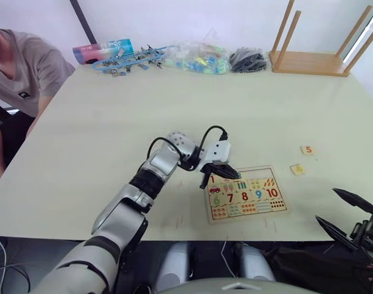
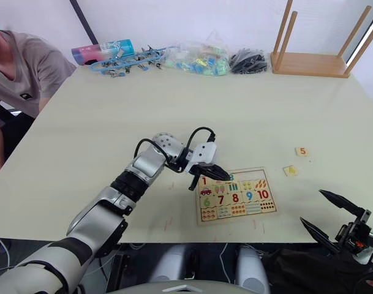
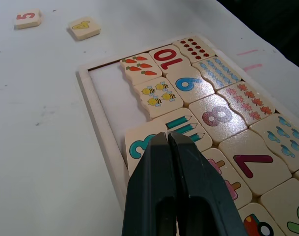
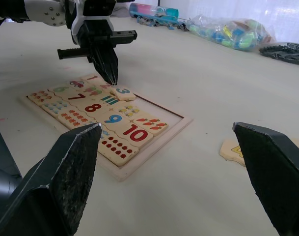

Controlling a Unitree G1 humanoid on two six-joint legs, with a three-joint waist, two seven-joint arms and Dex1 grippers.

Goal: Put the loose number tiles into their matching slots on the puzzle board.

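On the puzzle board (image 1: pixel 247 211) near the table's front edge, the 3 tile (image 3: pixel 142 146) sits crooked in the top row. Left gripper (image 3: pixel 167 135) points mostly rightward, fingers closed together, empty. Right gripper (image 4: pixel 169 147) hovers wide open, empty.

The pale puzzle board (image 3: pixel 96 112) lies flat under the left tool (image 3: pixel 168 140), whose tip rests on tile 3 (image 3: pixel 142 146), askew in its slot. Tiles 4 (image 3: pixel 84 27) and 5 (image 3: pixel 28 17) lie loose beyond the board, between the two tools.
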